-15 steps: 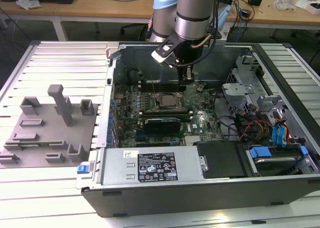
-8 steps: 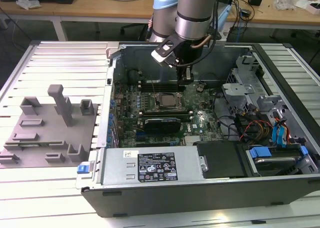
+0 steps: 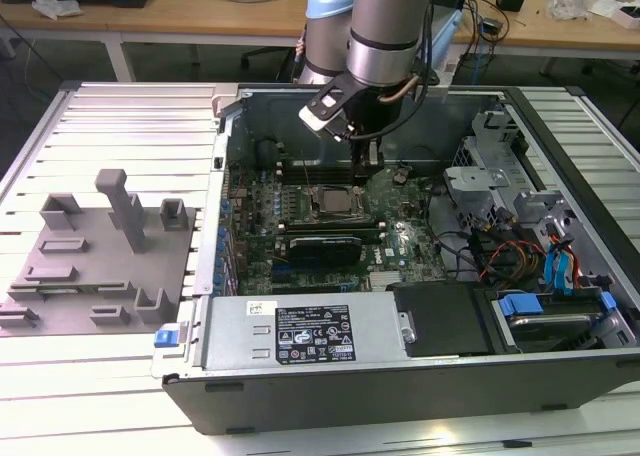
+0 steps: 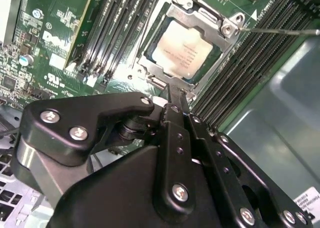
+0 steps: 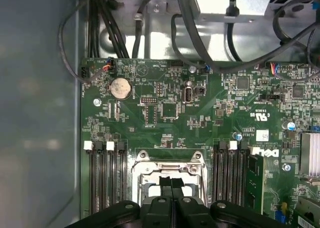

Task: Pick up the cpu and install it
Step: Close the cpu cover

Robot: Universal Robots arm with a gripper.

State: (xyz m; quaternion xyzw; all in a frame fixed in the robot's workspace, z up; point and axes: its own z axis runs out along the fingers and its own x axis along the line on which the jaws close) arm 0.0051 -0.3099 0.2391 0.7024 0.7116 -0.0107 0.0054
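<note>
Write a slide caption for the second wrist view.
The cpu lies in the motherboard socket, with the shut claw poised at the socket's edge.

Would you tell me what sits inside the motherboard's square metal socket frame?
The silvery square cpu lies flat inside the square metal socket frame; its underside and anything beneath are covered.

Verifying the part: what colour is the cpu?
The cpu is silvery-white; the second wrist view shows best.

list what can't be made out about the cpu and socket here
- Second wrist view: the gripper hides the socket's near edge, so the cpu's seating there is unclear.
- First wrist view: the gripper covers the socket's middle.
- Exterior view: the cpu is too small to judge its fit.
</note>
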